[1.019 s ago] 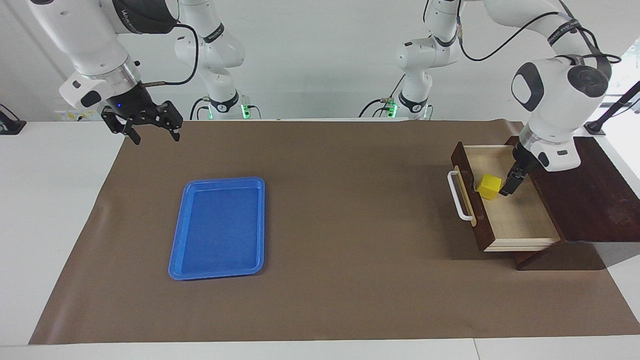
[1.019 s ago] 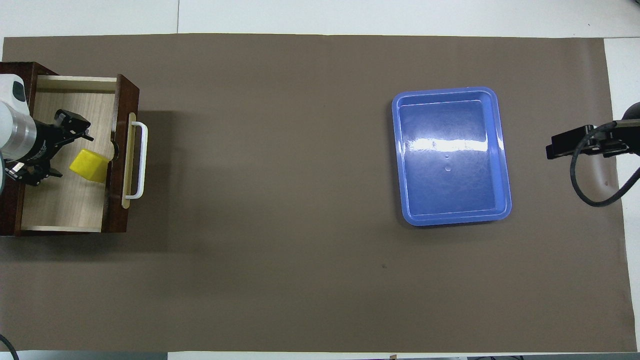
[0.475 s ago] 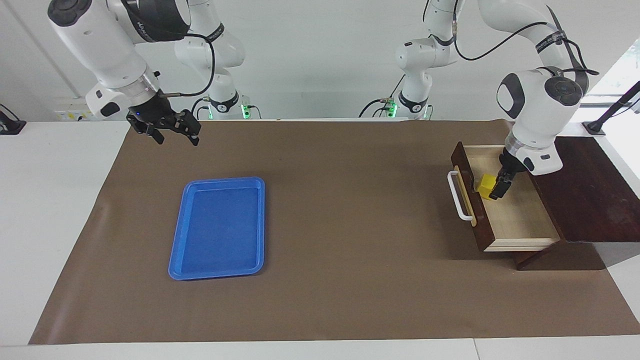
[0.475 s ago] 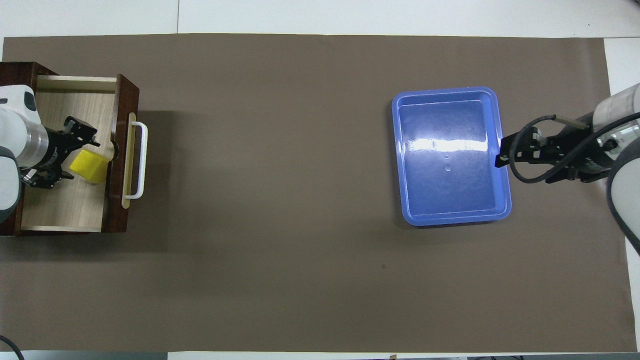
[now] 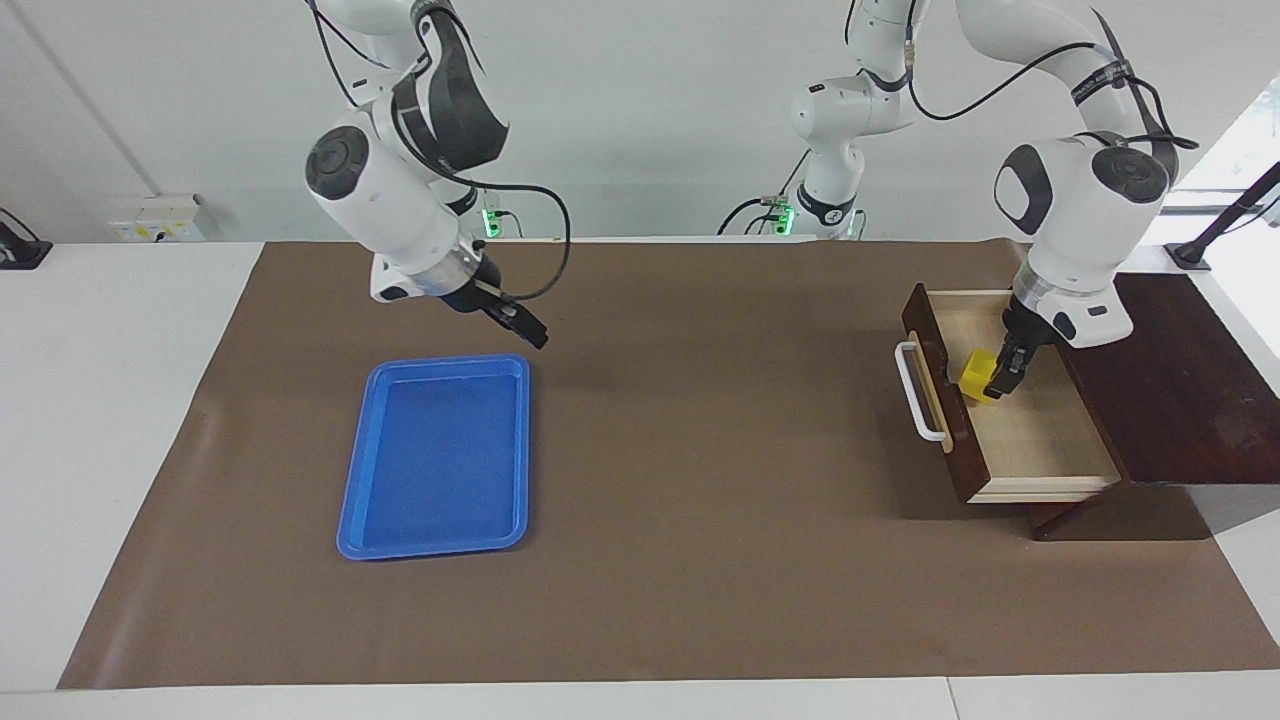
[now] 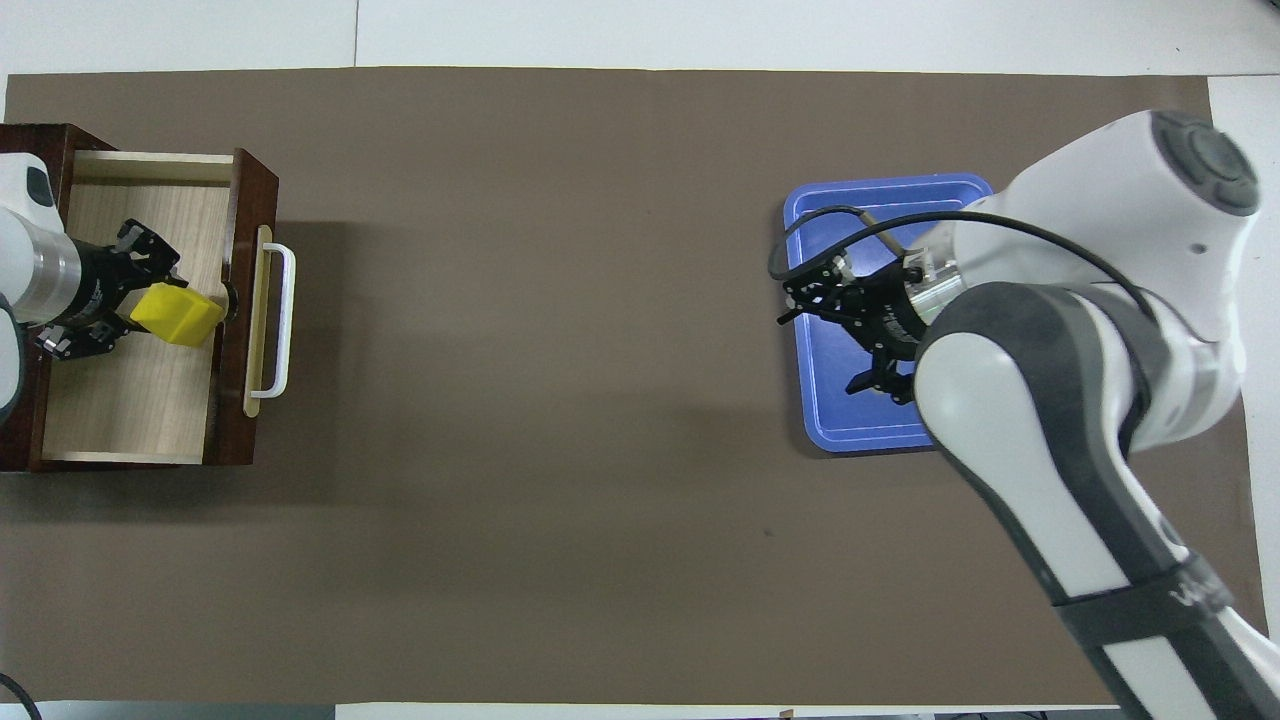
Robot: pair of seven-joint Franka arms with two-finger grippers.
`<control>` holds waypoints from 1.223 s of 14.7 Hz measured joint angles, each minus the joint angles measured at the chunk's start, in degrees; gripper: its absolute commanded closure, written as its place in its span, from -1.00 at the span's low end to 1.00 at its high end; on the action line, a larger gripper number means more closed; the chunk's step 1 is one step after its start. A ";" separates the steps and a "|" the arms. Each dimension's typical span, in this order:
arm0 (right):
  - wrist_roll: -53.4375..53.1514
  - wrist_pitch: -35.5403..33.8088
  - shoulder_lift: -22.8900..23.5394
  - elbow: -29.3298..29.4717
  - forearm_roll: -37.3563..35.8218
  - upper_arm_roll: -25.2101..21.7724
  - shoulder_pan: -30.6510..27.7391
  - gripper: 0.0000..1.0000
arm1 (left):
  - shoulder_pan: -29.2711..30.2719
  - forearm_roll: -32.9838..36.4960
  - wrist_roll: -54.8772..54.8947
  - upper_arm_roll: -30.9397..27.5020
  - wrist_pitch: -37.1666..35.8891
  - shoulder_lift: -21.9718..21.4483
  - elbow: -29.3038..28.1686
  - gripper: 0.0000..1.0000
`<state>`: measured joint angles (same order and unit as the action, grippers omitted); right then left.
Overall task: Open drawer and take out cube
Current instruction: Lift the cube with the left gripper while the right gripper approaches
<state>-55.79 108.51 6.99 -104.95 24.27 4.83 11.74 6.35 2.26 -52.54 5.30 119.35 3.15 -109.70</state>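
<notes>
1. The right tool (image 5: 530, 330) hangs in the air over the long edge of the blue tray (image 5: 437, 520) that lies toward the middle of the surface. From overhead its fingers (image 6: 797, 300) stand apart and carry nothing.
2. The blue tray lies flat on the brown mat (image 5: 700, 450), toward the right arm's end of the surface, with nothing lying in the part of it that shows.
3. The middle of the brown mat lies between the tray and the drawer.
4. The drawer (image 5: 1040, 440) stands pulled out at the left arm's end of the surface, its pale wooden floor showing and its white handle (image 5: 915, 395) facing the middle of the surface.
5. The cube (image 5: 977, 375) is inside the drawer, just beside the front panel, tilted so that one corner points up.
6. The left tool (image 5: 1000, 380) reaches down into the drawer and is clamped on the cube, one finger on each side of it.
</notes>
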 measured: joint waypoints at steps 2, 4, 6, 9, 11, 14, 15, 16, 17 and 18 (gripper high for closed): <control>-4.31 4.51 1.04 -1.79 3.76 0.04 2.48 -1.00 | -0.07 -3.78 -1.84 0.33 -4.58 -0.29 4.32 0.83; -7.39 7.14 1.05 -3.01 7.78 0.03 3.25 -1.00 | -1.01 -4.70 -7.60 1.01 -9.46 -0.46 7.95 0.83; -9.17 7.87 0.90 -3.44 12.12 -0.19 3.19 -1.00 | -4.44 -4.72 -19.42 1.27 -10.73 -0.45 9.05 0.82; -11.38 9.81 0.72 -4.38 15.90 -0.26 3.17 -1.00 | -9.57 -4.71 -40.14 1.58 -10.87 -0.25 8.85 0.83; -12.17 10.94 0.66 -5.08 17.46 -0.27 3.17 -1.00 | -12.48 -4.71 -48.95 1.71 -11.09 -0.23 8.24 0.83; -12.40 12.47 0.70 -6.30 18.35 -0.24 3.17 -1.00 | -18.08 -4.71 -59.80 1.81 -11.13 -0.24 7.37 0.83; -12.40 12.65 0.86 -6.50 19.19 -0.21 3.29 -1.00 | -20.01 -4.71 -63.37 1.84 -11.21 -0.24 7.00 0.83; -12.40 13.06 1.25 -6.53 19.80 -0.18 3.82 -1.00 | -21.80 -4.51 -66.54 1.85 -11.31 -0.25 6.28 0.83; -12.40 14.06 1.86 -6.42 20.03 -0.15 4.85 -1.00 | -23.57 -4.00 -69.21 1.85 -11.32 -0.23 5.30 0.83; -12.61 15.46 2.83 -6.10 20.17 -0.12 6.17 -1.00 | -25.29 -3.47 -71.53 1.89 -11.30 -0.22 4.28 0.83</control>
<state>-68.41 123.96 9.81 -111.05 44.44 4.71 17.92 -18.93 -1.20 -124.07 7.19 108.05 2.93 -105.41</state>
